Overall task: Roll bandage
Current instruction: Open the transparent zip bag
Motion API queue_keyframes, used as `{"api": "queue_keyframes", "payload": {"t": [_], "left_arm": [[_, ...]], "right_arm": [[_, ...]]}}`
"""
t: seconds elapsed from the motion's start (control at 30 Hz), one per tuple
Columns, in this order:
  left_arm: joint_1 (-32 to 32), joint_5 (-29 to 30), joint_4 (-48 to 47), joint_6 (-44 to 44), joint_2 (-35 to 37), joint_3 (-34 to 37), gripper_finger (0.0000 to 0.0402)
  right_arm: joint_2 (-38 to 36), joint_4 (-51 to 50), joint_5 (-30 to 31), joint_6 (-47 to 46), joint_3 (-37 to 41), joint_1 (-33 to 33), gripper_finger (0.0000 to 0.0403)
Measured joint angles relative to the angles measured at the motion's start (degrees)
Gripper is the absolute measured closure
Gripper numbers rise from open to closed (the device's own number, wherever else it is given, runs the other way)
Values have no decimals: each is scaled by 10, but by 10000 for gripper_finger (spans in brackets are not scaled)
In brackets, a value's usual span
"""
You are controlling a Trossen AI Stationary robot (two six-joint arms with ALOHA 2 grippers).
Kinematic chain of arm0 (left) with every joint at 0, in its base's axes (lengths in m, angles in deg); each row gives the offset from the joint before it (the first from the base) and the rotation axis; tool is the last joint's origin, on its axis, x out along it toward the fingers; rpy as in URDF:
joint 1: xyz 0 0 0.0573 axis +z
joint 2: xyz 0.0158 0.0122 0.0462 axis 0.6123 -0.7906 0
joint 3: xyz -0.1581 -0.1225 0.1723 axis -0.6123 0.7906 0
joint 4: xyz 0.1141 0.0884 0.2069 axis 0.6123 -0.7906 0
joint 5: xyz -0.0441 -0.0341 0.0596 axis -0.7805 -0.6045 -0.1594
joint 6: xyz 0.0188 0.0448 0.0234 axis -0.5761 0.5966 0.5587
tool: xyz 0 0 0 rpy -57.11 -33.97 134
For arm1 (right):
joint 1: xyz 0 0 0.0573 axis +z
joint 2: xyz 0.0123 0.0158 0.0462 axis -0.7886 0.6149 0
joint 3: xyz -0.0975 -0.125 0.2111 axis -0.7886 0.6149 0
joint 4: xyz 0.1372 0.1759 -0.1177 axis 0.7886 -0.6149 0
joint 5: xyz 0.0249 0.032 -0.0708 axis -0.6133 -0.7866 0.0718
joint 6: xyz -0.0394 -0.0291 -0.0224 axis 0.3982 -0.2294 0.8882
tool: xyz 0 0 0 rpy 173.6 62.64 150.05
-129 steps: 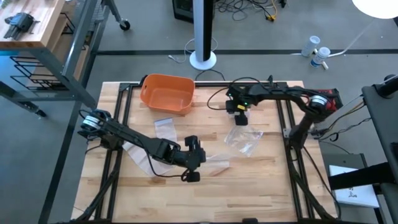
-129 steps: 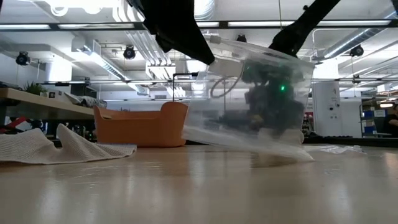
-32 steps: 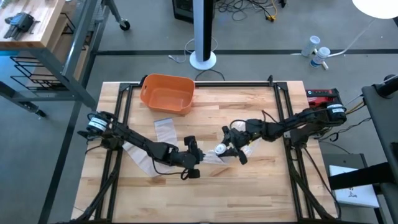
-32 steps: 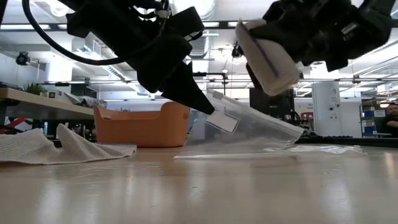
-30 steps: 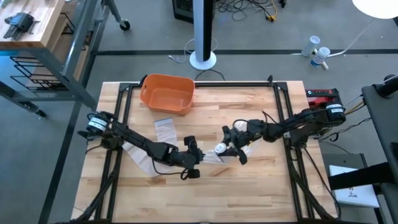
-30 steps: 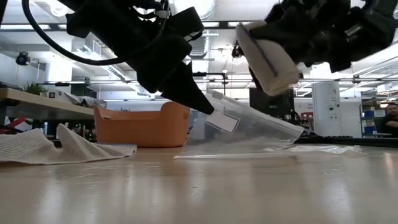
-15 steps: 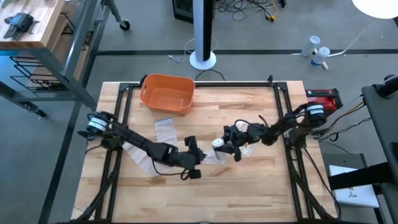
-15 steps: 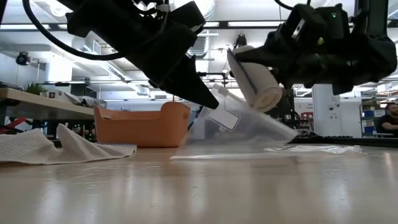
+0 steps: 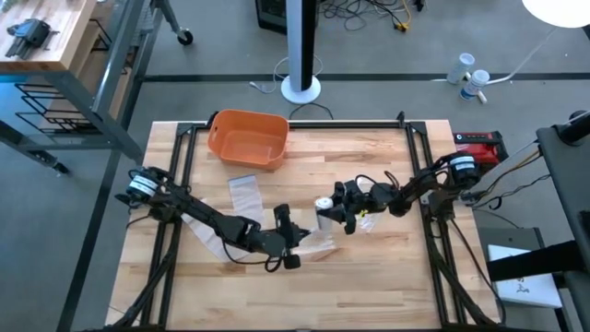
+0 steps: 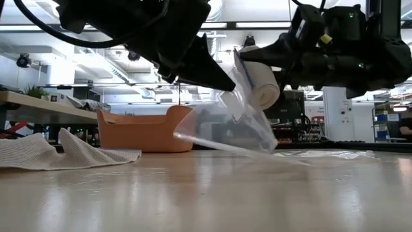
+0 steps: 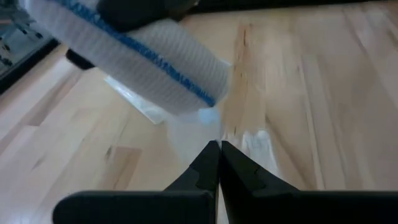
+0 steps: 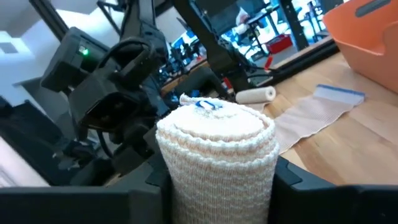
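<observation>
Orange bin (image 9: 247, 138) behind; right fingers (image 9: 324, 214) clamp bandage roll (image 9: 324, 207), left fingers (image 9: 296, 243) pinch plastic bag (image 10: 228, 125)

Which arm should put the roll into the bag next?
Right, probably. Its end effector grips the roll beside the bag, whose edge the left end effector pinches, lifting it.

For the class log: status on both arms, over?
Right gripper shut on bandage roll. Left gripper pinching clear bag open. Nothing in the way.

An orange plastic tub (image 9: 247, 139) is sitting at the table's far edge. A white pole base (image 9: 300, 89) is standing on the floor beyond.
</observation>
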Motion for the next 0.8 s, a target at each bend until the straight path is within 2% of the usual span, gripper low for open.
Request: {"api": "queue_keyframes", "payload": {"t": [0.1, 0.3, 0.43, 0.57, 0.8], "left_arm": [[-5, 6, 11, 6, 0, 4, 401], [-19, 67, 13, -6, 0, 6, 401], [-24, 78, 26, -12, -2, 13, 401], [-26, 77, 86, -13, -10, 38, 401], [-28, 77, 198, -20, -11, 118, 401]], "right_arm": [[0, 1, 17, -19, -6, 0, 274], [0, -42, 87, -142, -7, 5, 268], [0, -74, 162, -171, -7, 27, 273], [1, -101, 247, -198, -16, 43, 275], [1, -166, 337, -185, -70, 66, 269]]}}
